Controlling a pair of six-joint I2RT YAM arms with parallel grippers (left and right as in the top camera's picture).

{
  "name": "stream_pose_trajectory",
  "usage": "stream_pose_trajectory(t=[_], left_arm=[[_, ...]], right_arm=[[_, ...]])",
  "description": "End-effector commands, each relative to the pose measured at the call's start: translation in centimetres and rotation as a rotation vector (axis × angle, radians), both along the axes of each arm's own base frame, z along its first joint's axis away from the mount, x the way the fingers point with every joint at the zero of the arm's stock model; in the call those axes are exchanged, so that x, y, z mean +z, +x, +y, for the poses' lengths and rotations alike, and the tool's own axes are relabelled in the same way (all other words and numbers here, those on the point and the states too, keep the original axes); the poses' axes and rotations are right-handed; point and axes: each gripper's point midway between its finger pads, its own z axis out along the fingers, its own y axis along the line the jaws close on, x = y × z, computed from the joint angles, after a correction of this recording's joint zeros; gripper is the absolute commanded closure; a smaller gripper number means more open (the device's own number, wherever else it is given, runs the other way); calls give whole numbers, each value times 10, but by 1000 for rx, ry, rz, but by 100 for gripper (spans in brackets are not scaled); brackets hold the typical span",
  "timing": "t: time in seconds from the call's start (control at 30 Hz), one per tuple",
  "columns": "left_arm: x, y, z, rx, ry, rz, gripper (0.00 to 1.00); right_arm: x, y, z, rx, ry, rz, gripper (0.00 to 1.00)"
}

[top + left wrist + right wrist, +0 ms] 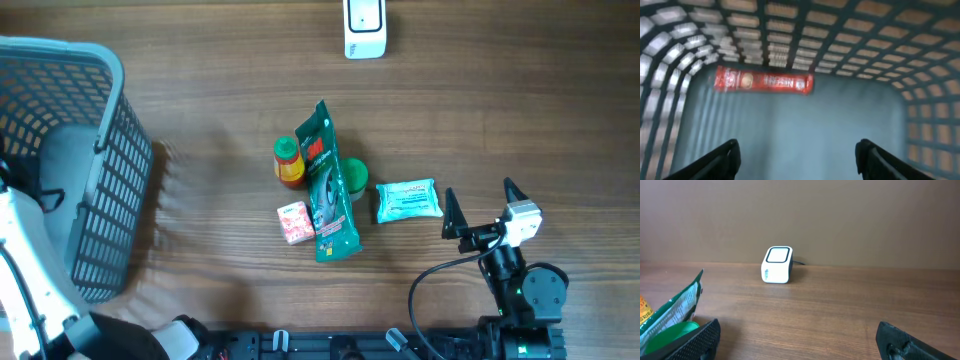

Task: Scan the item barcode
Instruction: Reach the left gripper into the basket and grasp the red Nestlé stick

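L gripper (797, 162): fingers (715, 160) are seen spread apart, released, w/ nothing between them. They are held inside the basket (110, 200), above its floor. A red sachet (763, 81) is seen lying flat on that floor, ahead of the fingertips and apart from them, close to the far mesh wall. Its print is blurred. L arm (25, 270) is led into the basket from the near table edge.

R gripper (482, 205): fingers (697, 339) are spread wide, released, nothing grasped. It is pointed toward the scanner (364, 28), which is seen ahead between the fingers in the wrist view.

Places are given rel. to the green pouch (327, 185), laid lengthwise mid-table (220, 90):
- Bottle (289, 162), orange w/ green top, is set against the pouch's left side, near its upper end.
- Pink box (294, 222) is set against the left side, lower down.
- Green round item (353, 177) is touching the right edge; whether it is tucked under cannot be told.
- Teal pack (408, 200) is laid right of the pouch, between it and R gripper.
- Scanner is stood well beyond the pouch's upper end, slightly right, at the far edge.
- Basket, w/ sachet inside, is placed well left of the pouch.
- R gripper is found right of the pouch, just past the teal pack.
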Motion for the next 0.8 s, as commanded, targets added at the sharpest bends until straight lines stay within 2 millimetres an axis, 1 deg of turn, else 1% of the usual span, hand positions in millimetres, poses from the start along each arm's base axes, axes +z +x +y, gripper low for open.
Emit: stream_pose_trajectory(t=[0.0,0.03,0.07,0.1,0.13,0.17,0.2,0.23,0.27,0.3,0.33,0.37,0.4,0.43,0.47,0.5,0.53,0.67,0.77], left_arm=[[-53,-19,-7,-244,-15,242,14],[-67,-25,-10,-243,-32,259,11],[-75,-29,-9,-233,-34,262,1],[-81,-38,-3,-200,-18,279,0],[-83,-48,4,-162,-4,298,3],[-83,-52,11,-137,6,289,12],[-79,-55,21,-103,27,265,55],[-77,-59,28,-52,36,233,85],[-77,-63,32,1,35,202,88],[-79,-68,35,59,24,173,52],[-81,-68,37,66,24,170,46],[-83,-65,40,67,31,164,46],[-86,-62,44,67,37,159,49],[-93,-58,49,67,37,159,77],[-101,-55,53,67,35,161,89],[-106,-52,56,67,36,161,94],[-111,-50,59,66,38,166,96],[-132,-46,69,74,44,188,96],[-135,-50,76,99,75,223,96]], right_arm=[[2,0,-1,-5,13,-6,0],[2,0,-1,-5,14,-6,0],[2,0,-1,-5,13,-6,0],[2,0,-1,-5,13,-6,0],[2,0,-1,-5,13,-6,0],[2,0,-1,-5,13,-6,0],[2,0,-1,-5,13,-6,0],[2,0,-1,-5,13,-6,0],[2,0,-1,-5,13,-6,0],[2,0,-1,-5,13,-6,0],[2,0,-1,-5,14,-6,0],[2,0,-1,-5,13,-6,0],[2,0,-1,-5,13,-6,0],[2,0,-1,-5,13,-6,0],[2,0,-1,-5,13,-6,0],[2,0,-1,-5,13,-6,0],[2,0,-1,-5,13,-6,0],[2,0,-1,-5,13,-6,0],[2,0,-1,-5,13,-6,0]])
